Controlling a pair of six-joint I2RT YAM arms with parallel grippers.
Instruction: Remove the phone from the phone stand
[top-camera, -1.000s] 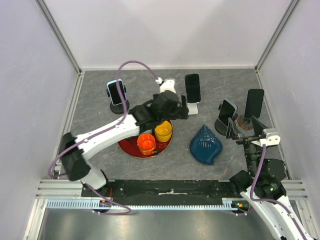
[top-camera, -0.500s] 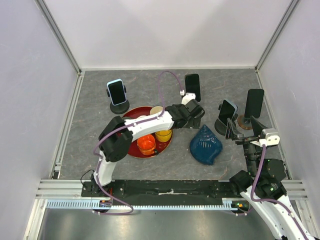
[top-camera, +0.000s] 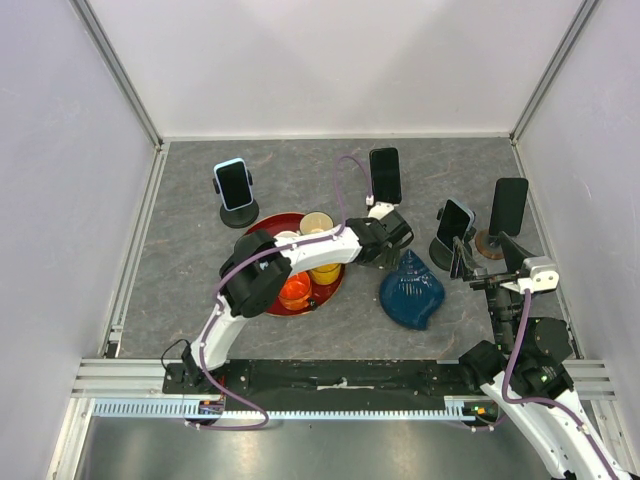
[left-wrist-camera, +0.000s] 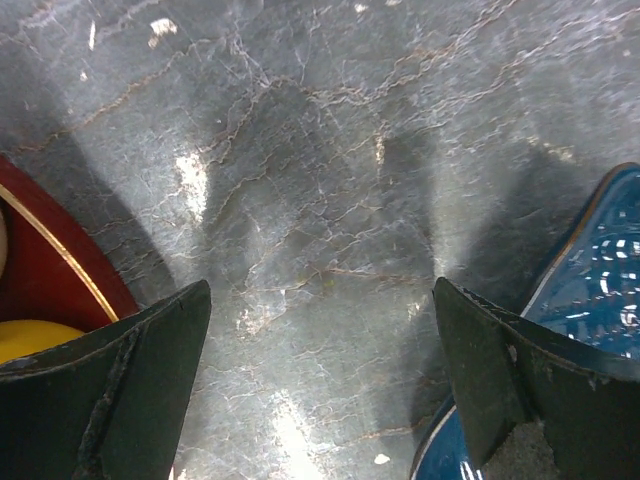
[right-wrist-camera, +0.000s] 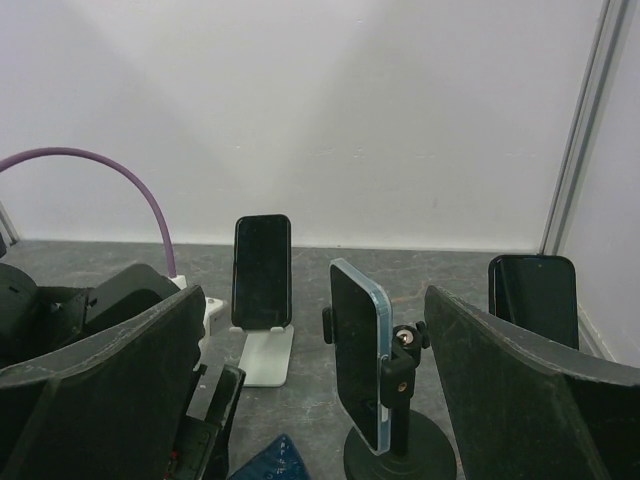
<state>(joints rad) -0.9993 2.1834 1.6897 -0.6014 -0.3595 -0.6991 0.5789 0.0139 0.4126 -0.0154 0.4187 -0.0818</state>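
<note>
Several phones stand on stands. A black phone leans on a white stand at the back middle; it also shows in the right wrist view. A blue-cased phone sits clamped on a black round stand. Another phone stands at the far right, and one at the back left. My left gripper is open and empty, low over bare table just in front of the white stand. My right gripper is open and empty, facing the blue-cased phone.
A red tray with an orange cup and yellow cup lies left of the left gripper. A blue shell-shaped dish lies right of it. Walls close in the back and sides.
My left arm has swung right and down, from beside the white stand to low over the table between tray and blue dish. The right arm has not moved.
</note>
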